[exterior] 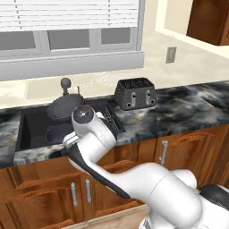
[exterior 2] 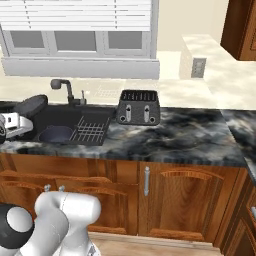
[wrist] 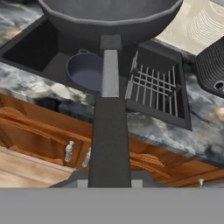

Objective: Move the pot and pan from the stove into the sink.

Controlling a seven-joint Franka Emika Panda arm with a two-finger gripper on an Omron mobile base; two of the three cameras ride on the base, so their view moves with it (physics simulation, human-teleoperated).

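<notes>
Sink (exterior: 31, 123) recessed in marbled counter (exterior: 188, 107), dark basin with ribbed rack (wrist: 155, 87) along its 3 o'clock side. Pot (wrist: 85, 70) sitting on basin floor, loop handle visible, below and at 11 o'clock of pan handle in hand view. Pan (wrist: 109, 13) held up over sink, bowl at 12 o'clock of hand view, long handle (wrist: 109, 131) running straight down to 6 o'clock into gripper (exterior: 70, 142). Jaws clamped together on pan handle end; fingertips themselves visible on either side of handle. In left base view pan (exterior: 65, 107) hangs above basin just at 12 o'clock of wrist, faucet (exterior: 66, 85) behind it. Right base view gives rack (exterior 2: 90, 131) and pot (exterior 2: 56, 134) side by side in basin, pan (exterior 2: 31, 106) at far 9 o'clock edge. Toaster (exterior 2: 139, 107) on counter at 3 o'clock of sink, clear in both base views, just a corner in hand view.
</notes>
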